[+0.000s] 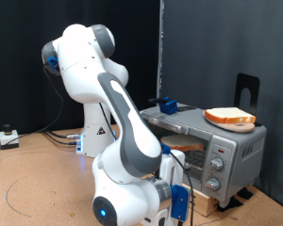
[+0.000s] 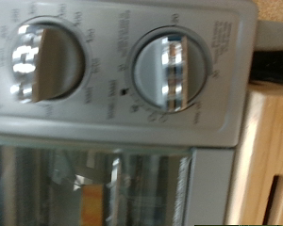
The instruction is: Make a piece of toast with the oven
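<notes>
The silver toaster oven (image 1: 206, 151) stands at the exterior view's right on a wooden base. A pale tan piece of toast (image 1: 184, 143) lies on the rack behind the glass door, and it also shows dimly in the wrist view (image 2: 90, 202). My gripper (image 1: 182, 201) hangs low in front of the oven, close to its knob panel (image 1: 218, 167). Its fingers do not show in either view. The wrist view is filled by two round silver knobs (image 2: 42, 61) (image 2: 172, 68) on the oven's panel (image 2: 113, 118), with the glass door beside them.
A thicker bread slice on a pale tan dish (image 1: 229, 117) sits on the oven's top, with a small blue object (image 1: 166, 105) beside it. A black stand (image 1: 247, 89) rises behind. The wooden base (image 1: 228, 196) juts out under the oven. Cables (image 1: 47, 139) lie on the table at the exterior view's left.
</notes>
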